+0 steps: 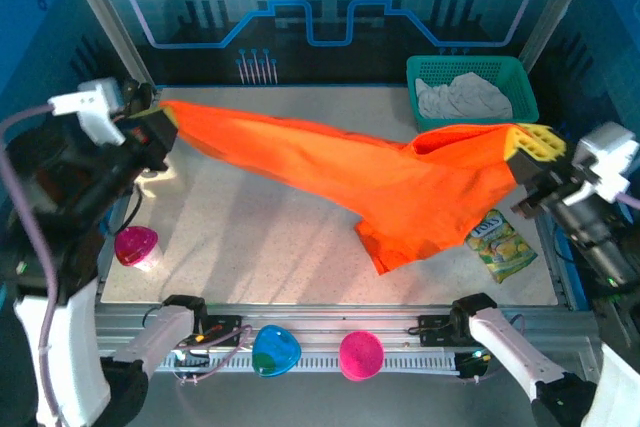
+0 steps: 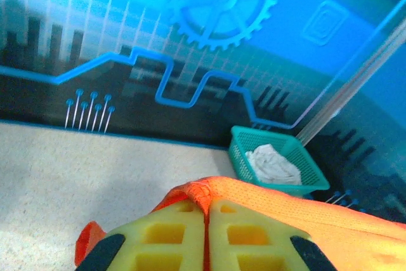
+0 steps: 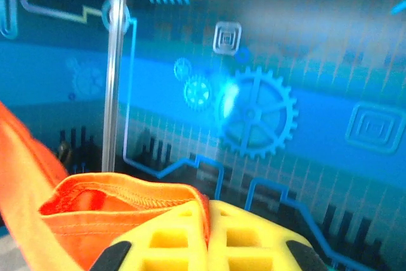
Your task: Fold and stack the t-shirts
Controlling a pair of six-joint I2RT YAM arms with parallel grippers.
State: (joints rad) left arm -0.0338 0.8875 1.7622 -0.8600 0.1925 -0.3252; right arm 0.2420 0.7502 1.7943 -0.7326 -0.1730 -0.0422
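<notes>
Table (image 1: 250,237) beneath stretched orange t-shirt (image 1: 400,187)

Tabletop (image 1: 250,237) is a pale speckled slab. The teal mesh basket (image 1: 465,63) sits at its far right corner. Straight toward the near edge from the basket there's a green-yellow snack packet (image 1: 503,245) lying flat. Far to the basket's left, near the front, stands a pink cup (image 1: 135,245). The orange t-shirt (image 1: 400,192) sags lowest just left of the packet, and I think its bottom corner touches the surface, but that's hard to say.

matt orange cloth t-shirt (image 1: 420,187), speckled matt table (image 1: 250,237), teal plastic mesh basket (image 1: 470,65)
</notes>
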